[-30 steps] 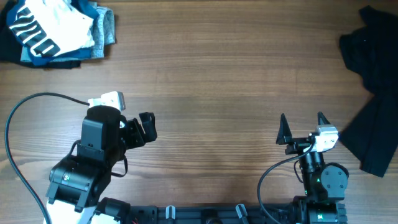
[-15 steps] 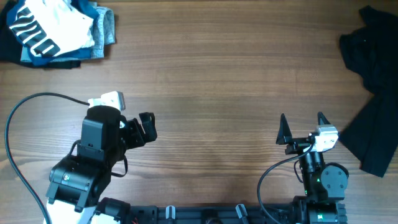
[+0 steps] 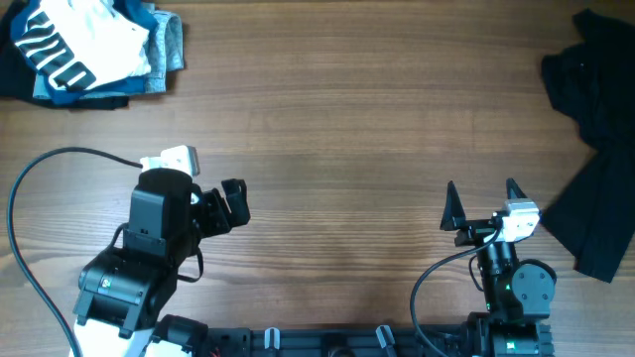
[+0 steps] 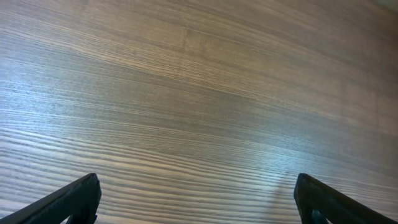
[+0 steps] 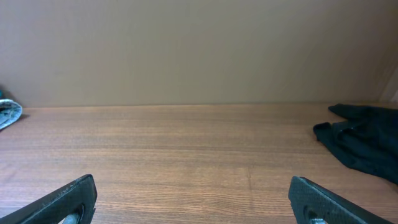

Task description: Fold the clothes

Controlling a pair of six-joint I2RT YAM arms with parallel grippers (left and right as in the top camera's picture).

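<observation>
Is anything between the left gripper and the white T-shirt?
Nothing visible: only bare table lies between the open left gripper and the white T-shirt at the far left corner.

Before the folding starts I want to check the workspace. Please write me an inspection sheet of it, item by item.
Surface: wooden table, bare in the middle.
Job's things: white T-shirt on top of a pile of blue and grey clothes, far left corner; black garment at the right edge, crumpled, partly out of the picture.
Clutter: nothing seen.
Grippers: left gripper open above bare wood; right gripper open, empty.
Cables: black cable loops out beside the left arm; second cable by the right arm's base.
Surroundings: plain wall behind the table.
</observation>
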